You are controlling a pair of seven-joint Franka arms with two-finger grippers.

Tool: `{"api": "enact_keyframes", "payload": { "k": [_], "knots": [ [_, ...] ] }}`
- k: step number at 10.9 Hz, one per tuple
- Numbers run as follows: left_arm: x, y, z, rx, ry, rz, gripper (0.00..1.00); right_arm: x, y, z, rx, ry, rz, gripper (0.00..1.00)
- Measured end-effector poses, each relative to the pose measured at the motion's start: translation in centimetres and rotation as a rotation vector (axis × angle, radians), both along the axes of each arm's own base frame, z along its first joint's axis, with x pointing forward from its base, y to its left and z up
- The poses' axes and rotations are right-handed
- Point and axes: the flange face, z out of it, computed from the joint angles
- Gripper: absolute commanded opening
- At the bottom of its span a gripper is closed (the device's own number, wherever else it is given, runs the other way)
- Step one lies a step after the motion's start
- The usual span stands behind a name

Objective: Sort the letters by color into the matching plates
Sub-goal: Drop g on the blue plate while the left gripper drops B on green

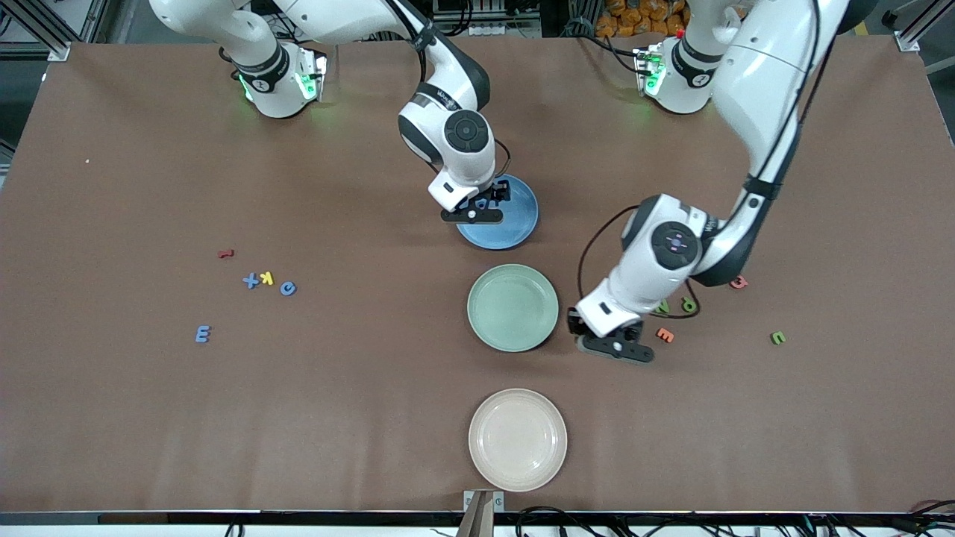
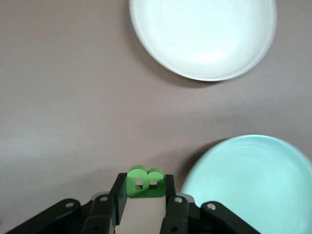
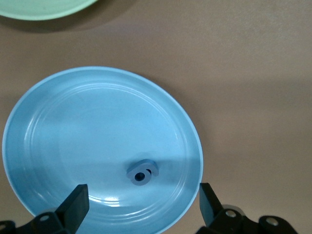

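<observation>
Between my left gripper's two black fingers sits a small chunky bright-green foam letter B, pinched across its flat sides, hanging over bare brown table just beside the pale mint green round plate, off that plate's rim at about four o'clock in the front view. It looks light and slightly soft, so a gentle squeeze should do; gripping across the width, as I have it, keeps it from twisting. More green letters lie on the table by my left arm, with another toward the left arm's end.

My right gripper hangs over the medium blue round plate, fingers spread wide and holding nothing. One small blue rounded letter lies flat in that plate, well in from the rim. Three other blue letters wait toward the right arm's end of the table, mixed with a yellow and a red one.

A cream-beige round plate sits at six o'clock from the green plate, nearest the front camera
</observation>
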Motion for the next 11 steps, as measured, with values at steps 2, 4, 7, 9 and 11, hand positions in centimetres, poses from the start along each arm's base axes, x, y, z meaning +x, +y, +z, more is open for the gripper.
{"api": "enact_keyframes", "payload": {
  "k": [2, 4, 7, 9, 11],
  "knots": [
    [-2.5, -5.1, -0.9, -0.024, 0.036, 0.058, 0.00, 1.4, -1.0, 0.4, -0.016, 0.012, -0.024, 1.00],
    [-4.9, -8.6, -3.1, -0.020, 0.077, 0.078, 0.00, 4.3, -3.3, 1.7, -0.030, 0.019, -0.073, 1.00],
    [-6.5, -11.1, -6.5, -0.004, 0.119, 0.131, 0.00, 9.6, -9.2, 4.8, -0.056, 0.017, -0.149, 1.00],
    [-6.4, -11.2, -7.3, 0.002, 0.123, 0.147, 0.75, 13.4, -14.5, 6.4, -0.060, 0.017, -0.193, 1.00],
    [-6.4, -11.4, -7.3, -0.001, 0.123, 0.159, 1.00, 17.1, -20.4, 7.5, -0.052, 0.006, -0.268, 1.00]
  ]
}}
